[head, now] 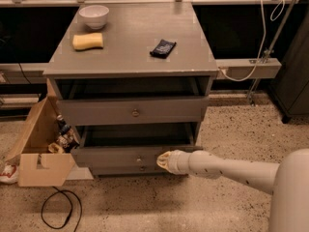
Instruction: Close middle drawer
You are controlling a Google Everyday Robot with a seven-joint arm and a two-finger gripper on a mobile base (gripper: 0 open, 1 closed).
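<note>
The grey cabinet (130, 57) stands in the middle of the camera view. Its middle drawer (116, 156) is pulled out a little, with a dark gap above its front and a small knob (139, 159). My gripper (162, 161), cream-tipped at the end of the white arm (227, 170), rests against the right part of that drawer front, just right of the knob. The top drawer (130, 111) also stands out from the cabinet. The bottom drawer front (125, 169) shows just below the middle one.
On the cabinet top are a white bowl (93, 15), a yellow sponge (88, 41) and a dark packet (162, 48). An open cardboard box (38, 149) with items stands at the left. A black cable (60, 209) loops on the floor.
</note>
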